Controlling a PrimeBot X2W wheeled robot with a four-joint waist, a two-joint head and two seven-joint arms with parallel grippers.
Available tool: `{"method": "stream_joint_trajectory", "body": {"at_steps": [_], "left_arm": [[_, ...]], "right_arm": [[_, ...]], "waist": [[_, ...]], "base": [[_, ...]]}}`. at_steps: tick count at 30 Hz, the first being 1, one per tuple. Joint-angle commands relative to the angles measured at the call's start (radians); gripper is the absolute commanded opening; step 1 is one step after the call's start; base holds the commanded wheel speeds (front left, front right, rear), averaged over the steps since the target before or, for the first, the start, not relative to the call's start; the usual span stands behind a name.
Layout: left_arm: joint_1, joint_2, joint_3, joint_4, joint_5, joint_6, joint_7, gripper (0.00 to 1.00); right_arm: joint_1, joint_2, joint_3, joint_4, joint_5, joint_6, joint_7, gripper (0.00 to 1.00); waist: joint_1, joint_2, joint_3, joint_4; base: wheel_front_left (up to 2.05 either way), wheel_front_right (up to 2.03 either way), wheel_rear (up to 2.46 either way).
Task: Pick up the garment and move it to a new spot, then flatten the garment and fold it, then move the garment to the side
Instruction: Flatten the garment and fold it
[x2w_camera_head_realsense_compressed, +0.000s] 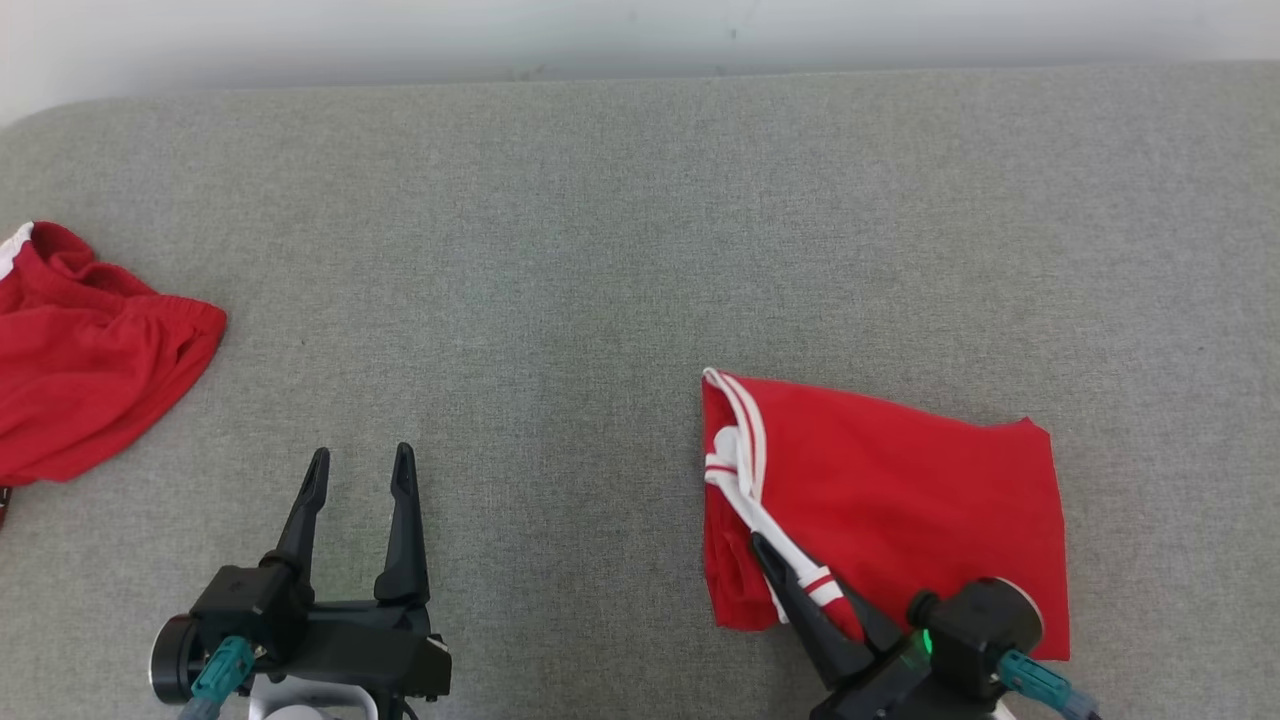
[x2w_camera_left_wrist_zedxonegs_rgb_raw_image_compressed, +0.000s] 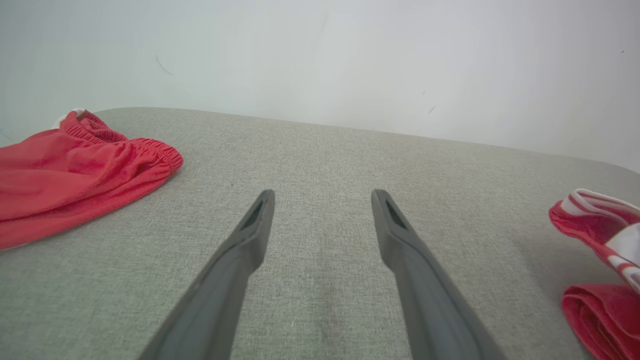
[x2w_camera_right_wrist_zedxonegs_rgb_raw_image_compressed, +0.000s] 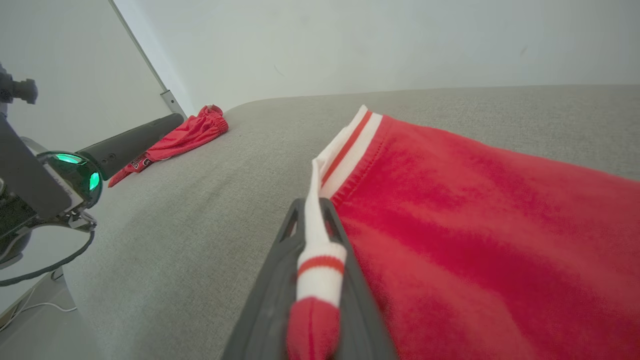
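Head view shows the garment (x2w_camera_head_realsense_compressed: 900, 520) lying on the right side of the grey table (x2w_camera_head_realsense_compressed: 600, 250), close to the robot. It is red and folded into a neat flat shape. A white band with red stripes (x2w_camera_head_realsense_compressed: 745, 450) runs along its left edge. That band is bunched up and twisted there.

The right gripper (x2w_camera_head_realsense_compressed: 765, 548) sits at the near left corner of the garment. Its two dark fingers are squeezed together on the striped band. In the right wrist view you can see the band (x2w_camera_right_wrist_zedxonegs_rgb_raw_image_compressed: 320, 250) pinched between the fingers of the right gripper (x2w_camera_right_wrist_zedxonegs_rgb_raw_image_compressed: 310, 205), with the red cloth of the garment (x2w_camera_right_wrist_zedxonegs_rgb_raw_image_compressed: 475, 240) spread flat beside them. A small green light (x2w_camera_head_realsense_compressed: 925, 640) glows on that gripper's body.

The left gripper (x2w_camera_head_realsense_compressed: 360, 455) is well apart from the garment, near the bottom left. Its fingers are spread wide, and nothing is between them. In the left wrist view, the left gripper (x2w_camera_left_wrist_zedxonegs_rgb_raw_image_compressed: 322, 195) has only grey table showing in its gap, and the garment (x2w_camera_left_wrist_zedxonegs_rgb_raw_image_compressed: 600, 250) peeks in at the right edge.

A second red cloth (x2w_camera_head_realsense_compressed: 90, 370) lies crumpled far to the left, partly off the picture. It has a gathered stretchy edge (x2w_camera_left_wrist_zedxonegs_rgb_raw_image_compressed: 150, 147). A pale wall (x2w_camera_left_wrist_zedxonegs_rgb_raw_image_compressed: 350, 60) stands behind the table.
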Motion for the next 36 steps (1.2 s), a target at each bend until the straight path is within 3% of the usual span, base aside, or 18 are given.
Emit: {"method": "stream_joint_trajectory", "body": {"at_steps": [1,4,5,6,7,8,14,17,26,32,36], "left_arm": [[-0.003,-0.003,0.005,0.003,0.008,-0.002,-0.008,1.0],[-0.003,-0.006,0.009,0.006,0.01,-0.005,-0.008,1.0],[-0.002,-0.007,0.01,0.007,0.01,-0.006,-0.008,1.0],[-0.002,-0.007,0.01,0.007,0.01,-0.006,-0.008,1.0],[-0.001,-0.007,0.011,0.008,0.01,-0.006,-0.008,1.0],[0.0,-0.009,0.014,0.009,0.012,-0.007,-0.008,1.0],[0.011,-0.014,0.024,0.012,0.015,-0.013,-0.008,1.0],[0.016,-0.014,0.028,0.011,0.017,-0.014,-0.008,1.0],[0.029,-0.002,0.04,-0.002,0.029,-0.01,-0.008,1.0],[0.047,0.007,0.04,-0.02,0.04,-0.006,-0.008,1.0],[0.062,0.014,0.034,-0.033,0.046,-0.003,-0.007,1.0]], "right_arm": [[-0.017,0.007,0.019,0.023,0.014,-0.001,-0.001,0.0],[-0.027,0.015,0.039,0.056,0.035,-0.001,0.008,0.0],[-0.027,0.018,0.052,0.066,0.051,-0.001,0.018,0.23],[-0.027,0.018,0.052,0.066,0.051,-0.001,0.018,0.23],[-0.034,0.017,0.066,0.068,0.057,-0.001,0.019,0.86],[-0.04,0.023,0.085,0.063,0.09,-0.001,0.014,1.0],[-0.06,0.018,0.123,-0.007,0.179,-0.001,-0.02,1.0],[-0.063,0.008,0.086,-0.059,0.201,-0.001,-0.04,1.0],[-0.002,0.032,-0.255,-0.127,0.135,-0.001,-0.055,1.0],[0.057,0.02,-0.475,-0.087,0.029,-0.001,-0.051,1.0],[0.094,-0.001,-0.564,-0.049,-0.035,-0.001,-0.033,1.0]], "waist": [[0.0,0.0,0.002,0.002],[0.0,0.0,0.001,0.003],[0.0,0.0,0.001,0.002],[0.0,0.0,0.001,0.002],[0.0,0.0,0.0,0.002],[0.0,0.0,-0.002,0.002],[0.0,0.0,-0.015,-0.003],[0.0,0.0,-0.021,-0.007],[0.0,0.0,-0.048,-0.019],[0.0,0.0,-0.076,-0.027],[0.0,0.0,-0.094,-0.028]], "base": [[0.0,0.0,0.0],[0.0,0.0,0.0],[0.0,0.0,0.0],[0.0,0.0,0.0],[0.0,0.0,0.0],[0.0,0.0,0.0],[0.0,0.0,0.0],[0.0,0.0,0.0],[0.0,0.0,0.0],[0.0,0.0,0.0],[0.0,0.0,0.0]]}}
